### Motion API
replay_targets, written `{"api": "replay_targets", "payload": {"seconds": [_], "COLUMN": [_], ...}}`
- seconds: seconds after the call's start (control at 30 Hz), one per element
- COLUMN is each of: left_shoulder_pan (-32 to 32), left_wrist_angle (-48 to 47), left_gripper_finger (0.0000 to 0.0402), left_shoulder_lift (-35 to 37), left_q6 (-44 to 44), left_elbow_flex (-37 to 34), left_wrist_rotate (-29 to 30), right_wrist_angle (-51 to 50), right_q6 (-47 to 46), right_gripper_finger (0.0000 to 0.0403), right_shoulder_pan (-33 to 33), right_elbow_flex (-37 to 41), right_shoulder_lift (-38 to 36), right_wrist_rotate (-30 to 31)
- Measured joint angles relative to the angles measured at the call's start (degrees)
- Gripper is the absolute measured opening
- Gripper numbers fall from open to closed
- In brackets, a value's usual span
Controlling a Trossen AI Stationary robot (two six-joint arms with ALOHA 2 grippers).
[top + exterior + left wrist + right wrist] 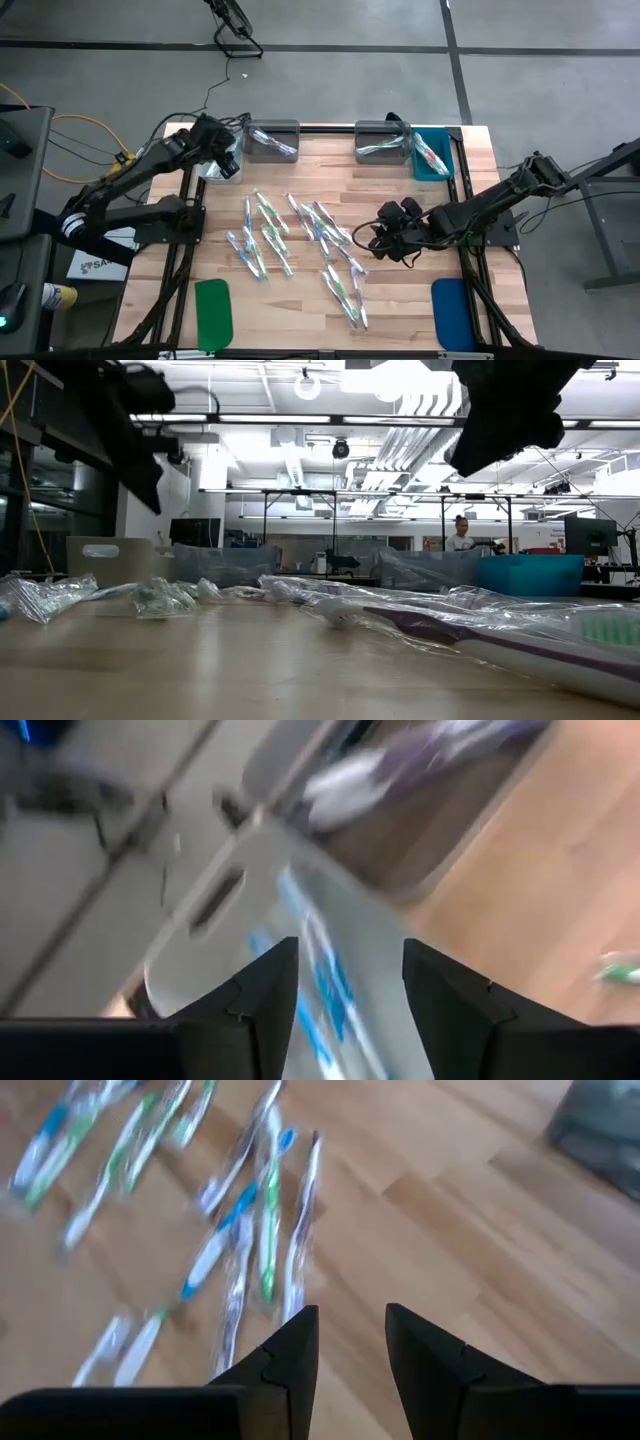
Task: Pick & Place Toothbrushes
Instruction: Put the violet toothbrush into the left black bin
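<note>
High view: toothbrushes (pixel 300 240) beside right gripper (pixel 383 238)

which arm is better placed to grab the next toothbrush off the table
Right. Its end effector hangs open beside the loose toothbrushes mid-table. The left end effector is off at the far bins, open over a wrapped brush.

I work in a lab or workshop hall: behind my wooden table (pixel 400 290) hang long ceiling lights (pixel 300 418) and exposed ducts (pixel 400 450), monitors (pixel 195 532) stand on benches, and a person (pixel 460 535) sits far back
</note>
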State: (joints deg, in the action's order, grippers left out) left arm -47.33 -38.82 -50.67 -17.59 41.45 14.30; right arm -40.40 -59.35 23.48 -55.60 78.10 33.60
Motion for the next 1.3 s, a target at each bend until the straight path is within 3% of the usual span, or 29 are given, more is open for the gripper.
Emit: {"api": "replay_targets", "payload": {"seconds": [0.4,0.6,0.87,1.3], "left_shoulder_pan": [19.69,25.06,28.46,28.63], "left_wrist_angle": [9.36,9.34,8.84,9.17], "left_gripper_finger": [0.0161,0.0161,0.0161,0.0161], "left_shoulder_lift": [9.25,11.72,11.98,11.99], "left_q6": [-6.2,-6.2,-6.19,-5.96], "left_elbow_flex": [-5.23,-6.57,-7.93,-10.78], "left_wrist_rotate": [0.01,0.07,0.36,0.09], "right_wrist_angle": [1.1,6.7,13.61,25.31], "right_q6": [2.59,2.28,4.13,7.14], "right_gripper_finger": [0.0113,0.0148,0.0194,0.019], "right_shoulder_pan": [1.65,2.06,1.9,1.86], "right_elbow_flex": [0.05,0.05,0.07,0.11], "right_shoulder_lift": [1.54,5.13,8.07,21.13], "right_wrist_rotate": [-13.33,-17.58,-18.48,-17.27]}}
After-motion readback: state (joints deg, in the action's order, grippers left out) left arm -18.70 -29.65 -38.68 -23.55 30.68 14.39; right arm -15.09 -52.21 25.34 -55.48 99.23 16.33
